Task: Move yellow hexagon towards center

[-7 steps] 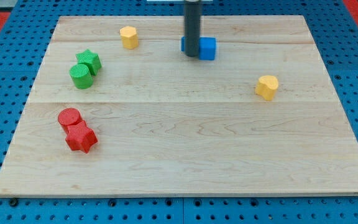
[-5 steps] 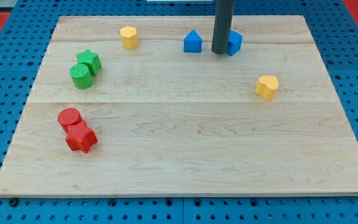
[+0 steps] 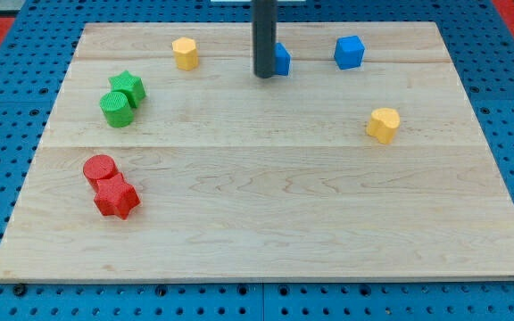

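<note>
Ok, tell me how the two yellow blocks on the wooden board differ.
The yellow hexagon block is six-sided; the yellow heart-shaped block has a notched top. The hexagon sits at the view's top left, near my tip; the heart sits right, far from it. Both are yellow and stand alone.

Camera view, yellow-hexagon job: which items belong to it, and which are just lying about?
Job:
yellow hexagon, view's top left
my tip, to its right, apart from it

Lying about:
blue block behind rod
blue cube
yellow heart
green star
green cylinder
red cylinder
red star
</note>
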Action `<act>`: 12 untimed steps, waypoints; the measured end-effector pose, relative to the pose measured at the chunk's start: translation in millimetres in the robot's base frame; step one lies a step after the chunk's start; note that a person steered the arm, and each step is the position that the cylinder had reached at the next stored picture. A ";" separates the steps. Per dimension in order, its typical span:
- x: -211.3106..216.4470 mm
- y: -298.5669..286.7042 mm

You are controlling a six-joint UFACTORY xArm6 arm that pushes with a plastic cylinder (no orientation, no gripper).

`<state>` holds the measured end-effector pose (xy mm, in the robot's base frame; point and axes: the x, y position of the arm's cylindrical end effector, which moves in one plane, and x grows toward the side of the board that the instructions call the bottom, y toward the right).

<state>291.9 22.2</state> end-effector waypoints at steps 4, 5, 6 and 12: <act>-46.6 15.9; -47.8 72.5; -64.3 -20.1; 1.1 -55.2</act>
<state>293.0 -33.0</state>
